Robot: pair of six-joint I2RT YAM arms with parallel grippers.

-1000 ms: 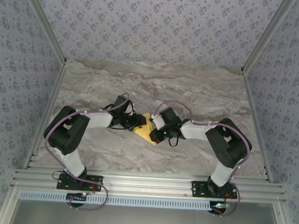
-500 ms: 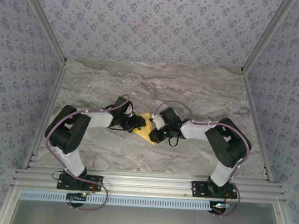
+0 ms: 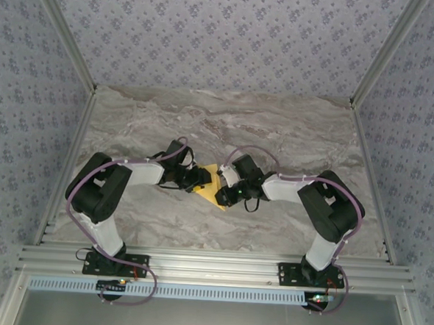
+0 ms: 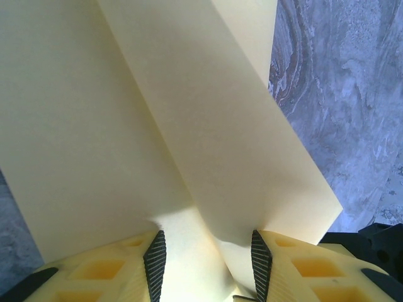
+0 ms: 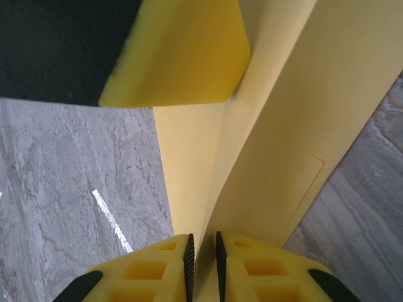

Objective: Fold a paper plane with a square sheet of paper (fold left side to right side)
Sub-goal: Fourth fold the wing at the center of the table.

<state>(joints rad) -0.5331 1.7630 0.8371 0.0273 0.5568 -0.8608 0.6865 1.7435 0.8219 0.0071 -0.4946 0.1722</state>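
In the middle of the frame, my right fingers (image 5: pixel 157 272) are opening around the thin, smooth yellow paper sheet (image 5: pixel 296 94). My left fingers (image 4: pixel 107 270) stand apart around its raised fold, over the veined marble table (image 5: pixel 75 163).

A grey-veined marble surface (image 3: pixel 299 142) carries 1 folded yellow sheet (image 3: pixel 212 192) near its middle, partly lifted.

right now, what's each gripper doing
left gripper: open, paper between its fingers
right gripper: opening around the paper
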